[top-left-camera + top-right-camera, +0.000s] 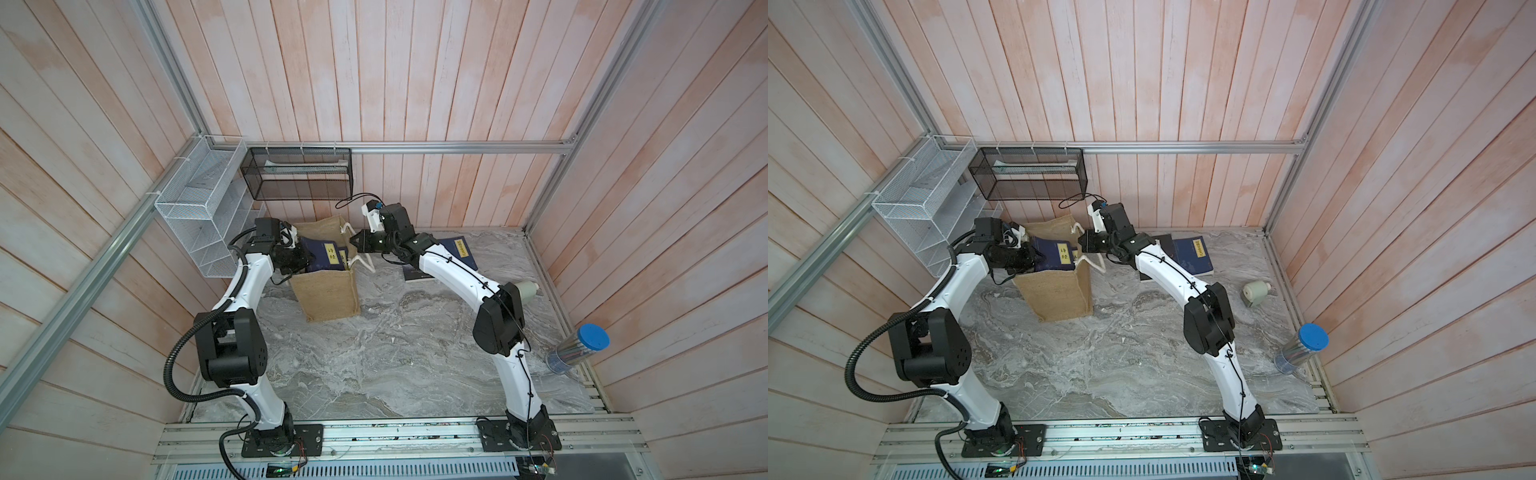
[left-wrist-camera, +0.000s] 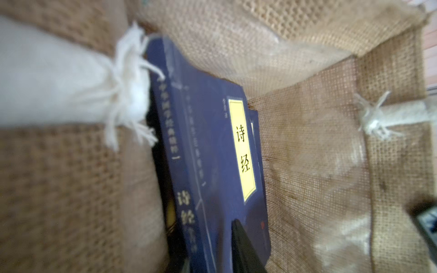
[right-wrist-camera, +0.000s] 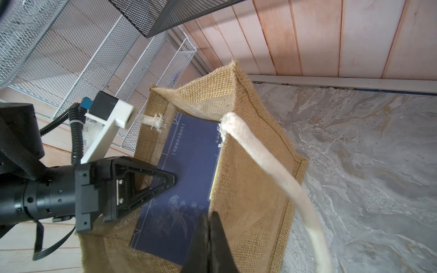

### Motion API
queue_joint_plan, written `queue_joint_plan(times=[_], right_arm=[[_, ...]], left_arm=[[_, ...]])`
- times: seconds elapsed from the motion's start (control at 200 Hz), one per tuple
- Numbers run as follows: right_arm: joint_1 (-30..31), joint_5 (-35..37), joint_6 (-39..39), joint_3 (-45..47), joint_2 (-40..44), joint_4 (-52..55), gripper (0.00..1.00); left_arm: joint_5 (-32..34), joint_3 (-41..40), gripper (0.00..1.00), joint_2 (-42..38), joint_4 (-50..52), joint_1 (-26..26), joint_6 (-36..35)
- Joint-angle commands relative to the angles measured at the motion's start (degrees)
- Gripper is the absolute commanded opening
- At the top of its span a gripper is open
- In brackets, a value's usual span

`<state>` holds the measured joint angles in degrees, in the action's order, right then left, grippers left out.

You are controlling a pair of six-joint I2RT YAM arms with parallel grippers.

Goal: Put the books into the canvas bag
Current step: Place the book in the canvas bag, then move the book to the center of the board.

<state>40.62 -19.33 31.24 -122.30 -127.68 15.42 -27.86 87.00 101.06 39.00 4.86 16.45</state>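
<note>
The tan canvas bag (image 1: 328,295) (image 1: 1059,295) stands upright at the back left of the marble table. A navy book with a yellow title label (image 1: 324,253) (image 2: 212,153) (image 3: 186,165) leans out of its mouth, with another navy book (image 2: 255,123) just behind it. My left gripper (image 1: 305,257) (image 1: 1034,257) is at the bag's left rim; one black finger (image 2: 246,248) lies over the book's cover and the other is hidden. My right gripper (image 1: 353,241) (image 3: 209,217) is shut on the bag's right rim beside a rope handle (image 3: 272,170). More books (image 1: 457,249) (image 1: 1196,255) lie flat behind my right arm.
A white mesh basket (image 1: 199,199) and a black mesh basket (image 1: 299,174) hang on the back left walls above the bag. A clear cylinder with a blue lid (image 1: 582,349) stands at the right edge. A small pale roll (image 1: 1258,291) lies near the flat books.
</note>
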Motion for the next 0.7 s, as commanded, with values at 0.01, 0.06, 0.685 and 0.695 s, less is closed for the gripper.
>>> queue_joint_plan(times=[0.01,0.06,0.685,0.695], right_arm=[[0.26,0.95,-1.44,0.58,4.61,-0.82,0.00],[0.29,1.09,-1.61,0.57,4.88,-0.56,0.03],[-9.88,7.35,-6.47,27.53,23.38,-3.83,0.39],[-10.35,7.37,-6.46,28.47,23.95,-4.28,0.39]], left_arm=[[2.01,4.73,0.39,-0.37,3.12,0.15,-1.40],[2.64,7.00,0.43,-1.22,4.47,0.27,-2.21],[6.38,10.85,0.46,-9.33,-2.01,-16.87,1.81],[6.38,10.41,0.46,-9.15,-2.73,-17.80,2.00]])
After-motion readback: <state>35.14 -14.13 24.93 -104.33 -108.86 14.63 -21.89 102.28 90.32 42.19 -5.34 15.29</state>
